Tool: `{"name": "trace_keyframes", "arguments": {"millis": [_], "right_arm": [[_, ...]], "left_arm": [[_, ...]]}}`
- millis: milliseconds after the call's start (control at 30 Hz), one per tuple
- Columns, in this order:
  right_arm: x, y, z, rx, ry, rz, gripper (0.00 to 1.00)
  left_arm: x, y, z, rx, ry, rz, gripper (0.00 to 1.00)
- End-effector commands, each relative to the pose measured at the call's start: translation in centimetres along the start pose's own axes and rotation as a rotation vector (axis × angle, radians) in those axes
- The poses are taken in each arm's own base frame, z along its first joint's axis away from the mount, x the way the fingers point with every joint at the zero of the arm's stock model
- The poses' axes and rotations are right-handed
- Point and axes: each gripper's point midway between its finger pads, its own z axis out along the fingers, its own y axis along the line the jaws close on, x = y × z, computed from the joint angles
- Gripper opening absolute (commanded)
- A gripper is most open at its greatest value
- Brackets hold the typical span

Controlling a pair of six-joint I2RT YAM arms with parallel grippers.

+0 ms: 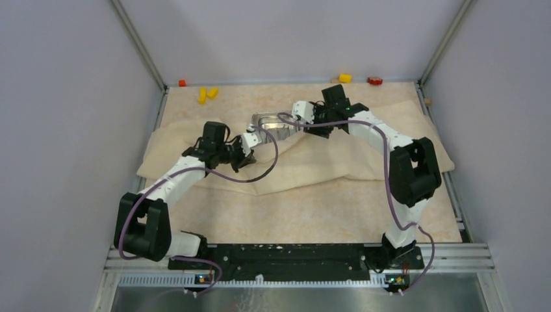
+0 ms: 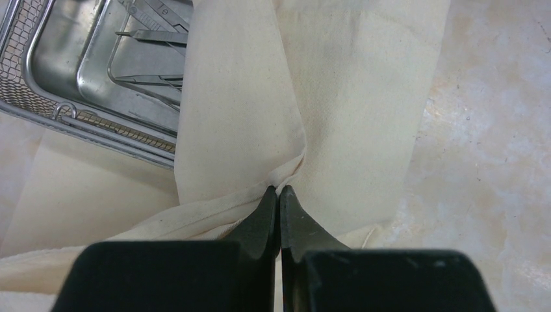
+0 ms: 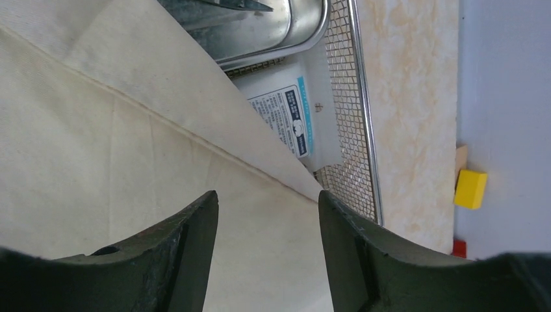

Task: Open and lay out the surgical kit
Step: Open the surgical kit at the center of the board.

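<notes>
Pinches a bunched fold of the beige cloth wrap (image 2: 247, 97) in the left gripper (image 2: 279, 192), pressed together, lower centre of the left wrist view. Exposes the steel tray (image 2: 58, 52) at upper left, thin metal instruments (image 2: 153, 36) inside. Holds the right gripper (image 3: 268, 198) spread above the cloth. Shows a white-and-teal packet (image 3: 286, 117) on the wire mesh basket (image 3: 354, 97), upper centre. Rests on the counter (image 1: 325, 214).

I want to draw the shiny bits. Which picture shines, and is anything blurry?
Left wrist: the steel tray glints with white reflections; the cloth wrap looks matte. Right wrist: the near fingers look a bit soft, the packet print sharper. Top external: even light, only soft shadows.
</notes>
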Motion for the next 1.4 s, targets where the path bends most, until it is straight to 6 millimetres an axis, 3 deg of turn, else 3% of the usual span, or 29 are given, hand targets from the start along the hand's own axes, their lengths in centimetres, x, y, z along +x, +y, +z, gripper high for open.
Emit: {"name": "trace_keyframes", "arguments": {"millis": [0, 467, 533, 633, 833, 933, 1100, 1367], "right_arm": [[-0.6, -2.8, 0.0, 0.062, 0.040, -0.151, 0.58], [0.3, -3.2, 3.8, -0.032, 0.102, -0.247, 0.54], [0.4, -3.0, 4.2, -0.050, 0.102, -0.249, 0.50], [0.4, -2.9, 4.4, -0.059, 0.101, -0.245, 0.33], [-0.3, -2.5, 1.2, -0.031, 0.092, -0.220, 0.01], [-0.4, -1.9, -1.8, 0.001, 0.098, -0.199, 0.00], [0.3, 2.6, -7.4, -0.008, 0.129, -0.160, 0.00], [2.7, 16.5, -12.9, -0.180, 0.195, -0.159, 0.00]], "left_arm": [[-1.8, 0.6, -0.8, -0.026, -0.035, 0.012, 0.00], [-1.1, 1.0, -1.2, -0.071, -0.002, -0.004, 0.00], [-1.0, 1.1, -1.3, -0.078, 0.009, -0.015, 0.00], [-0.9, 1.1, -1.5, -0.086, 0.018, -0.020, 0.00], [-0.9, 1.1, -2.3, -0.104, 0.040, -0.012, 0.00], [-1.1, 0.7, -3.1, -0.102, 0.058, -0.001, 0.00], [-0.4, -1.2, -5.1, -0.082, 0.119, 0.030, 0.00], [4.2, -6.0, -9.4, -0.060, 0.332, 0.045, 0.00]]}}
